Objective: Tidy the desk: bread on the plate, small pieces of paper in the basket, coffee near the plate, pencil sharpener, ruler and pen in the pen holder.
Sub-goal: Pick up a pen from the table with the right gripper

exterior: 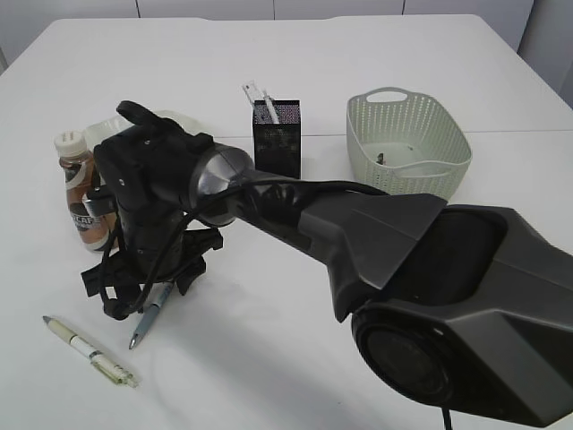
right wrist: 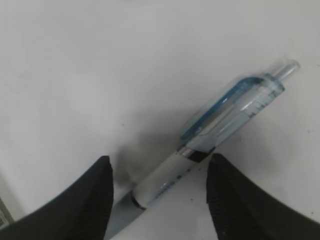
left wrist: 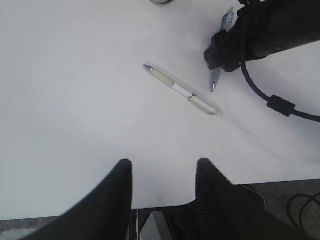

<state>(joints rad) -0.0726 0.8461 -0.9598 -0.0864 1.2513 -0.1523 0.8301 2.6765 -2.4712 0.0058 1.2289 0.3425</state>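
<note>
Fingers [right wrist: 87, 200] of the right tool [right wrist: 159, 192] are spread astride a blue pen [right wrist: 220, 125] on the bench [exterior: 376, 54]; the left tool [left wrist: 162, 192] is held half open, empty.

Pretty bright, even light all round; soft shadows on the desk [exterior: 376, 63], right wrist closeup's kinda blurry.

Exterior view: high, slanting down over the desk [exterior: 376, 54], right arm [exterior: 358, 233] filling the foreground. Left wrist view: looks down from near the desk edge, farther off. Right wrist view: very close, straight down. All three share the blue pen [exterior: 148, 315] [left wrist: 216, 79] [right wrist: 210, 145].
</note>
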